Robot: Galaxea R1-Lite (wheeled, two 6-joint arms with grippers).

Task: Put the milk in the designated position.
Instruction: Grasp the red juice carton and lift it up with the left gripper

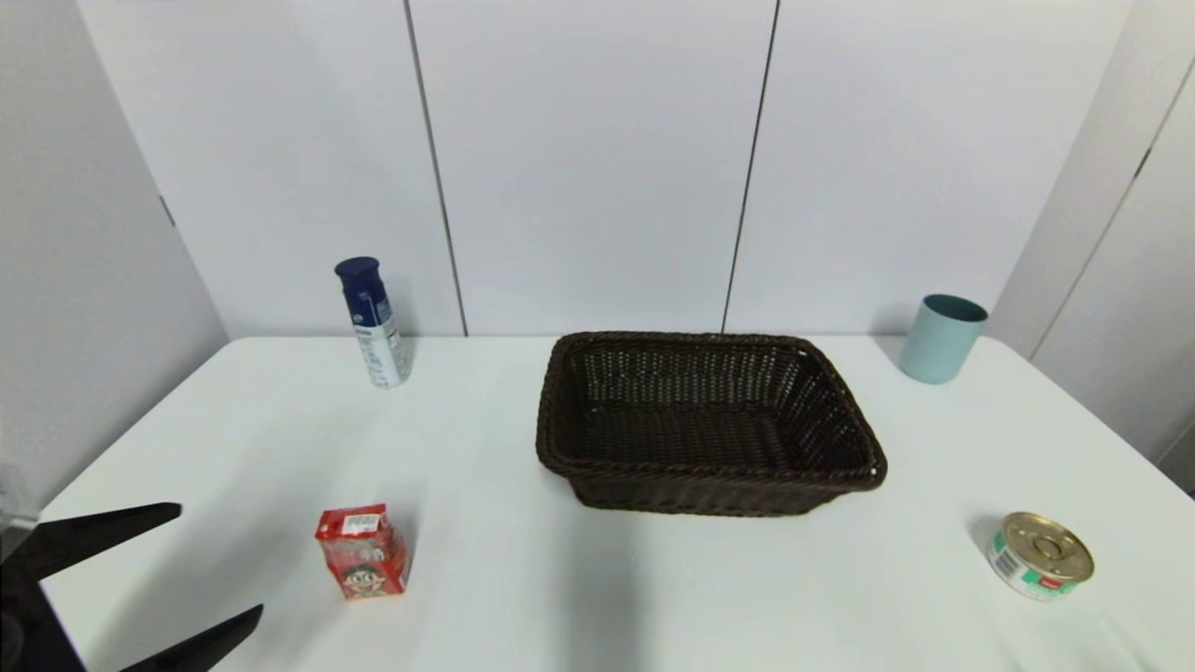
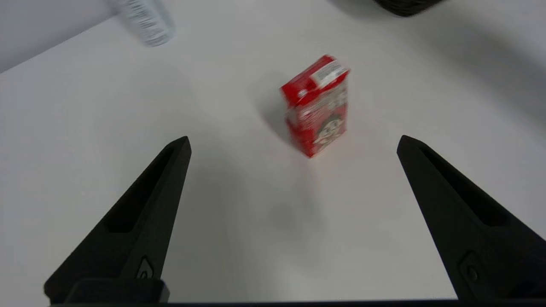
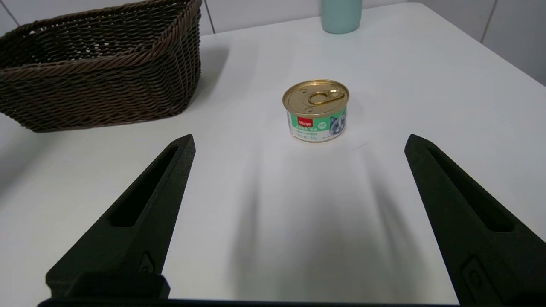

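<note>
The milk, a small red carton with a cartoon child's face, stands upright on the white table near its front left. My left gripper is open at the table's front left corner, a short way left of the carton and apart from it. In the left wrist view the milk stands ahead, between the lines of the two spread fingers, with the left gripper holding nothing. My right gripper is open above bare table and shows only in its own wrist view.
A dark brown wicker basket sits at the table's middle. A blue-capped white spray can stands at the back left, a pale teal cup at the back right. A gold-lidded tin sits at the front right, ahead of the right gripper, tin.
</note>
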